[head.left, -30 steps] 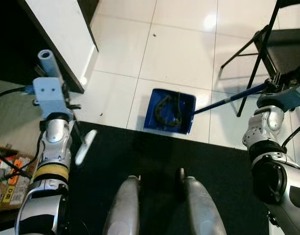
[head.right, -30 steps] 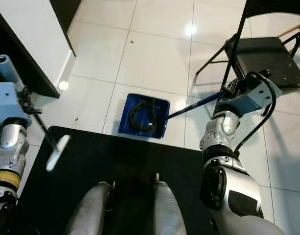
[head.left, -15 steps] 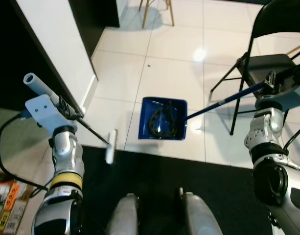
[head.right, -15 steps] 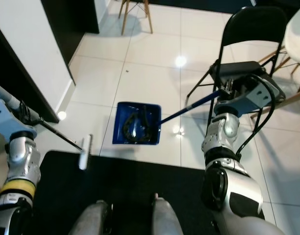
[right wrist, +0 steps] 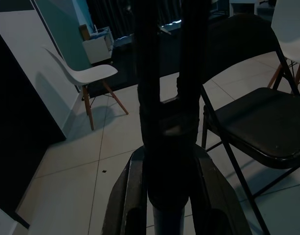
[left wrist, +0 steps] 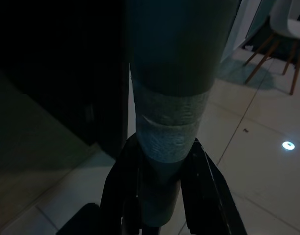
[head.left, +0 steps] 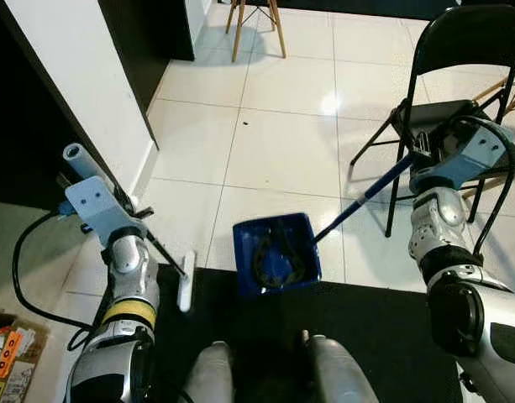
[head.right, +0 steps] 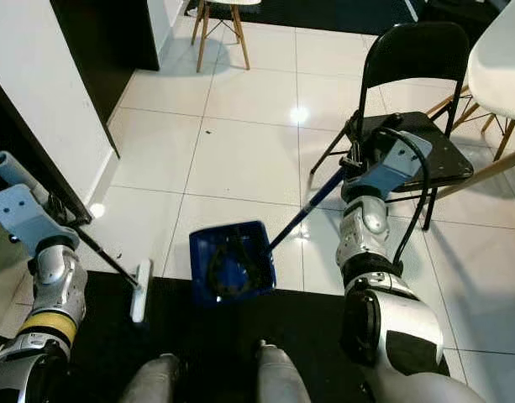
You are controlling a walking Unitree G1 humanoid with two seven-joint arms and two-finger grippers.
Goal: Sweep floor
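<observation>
1. Two black fingers (left wrist: pixel 119 196) of the left gripper (left wrist: pixel 159 196) are pressed on both sides of the grey broom handle (left wrist: pixel 172 127). This wrist picture is very dark, and the handle's far end is cut off by the frame.
2. Both fingers (right wrist: pixel 130 196) of the right gripper (right wrist: pixel 164 200) pinch the dark dustpan handle (right wrist: pixel 167 122) between them; the handle hides most of the gap.
3. From the head views, the left gripper (head.left: pixel 114 220) holds the broom handle low at the robot's left, and a thin black rod goes down to the white broom head (head.left: pixel 186 281), which lies at the edge of the black mat (head.left: pixel 383 319).
4. Further out, the right gripper (head.left: pixel 429 164) holds the blue handle (head.left: pixel 362 200), which slopes down to the blue dustpan (head.left: pixel 274 256). The pan rests on the white tile floor (head.left: pixel 282 143), partly over the mat edge.
5. Inside the pan lies something dark and curled (head.left: pixel 278 259); what it is, I cannot tell.
6. Near the right gripper stands a black folding chair (head.right: pixel 408 101), partly hidden by the arm.
</observation>
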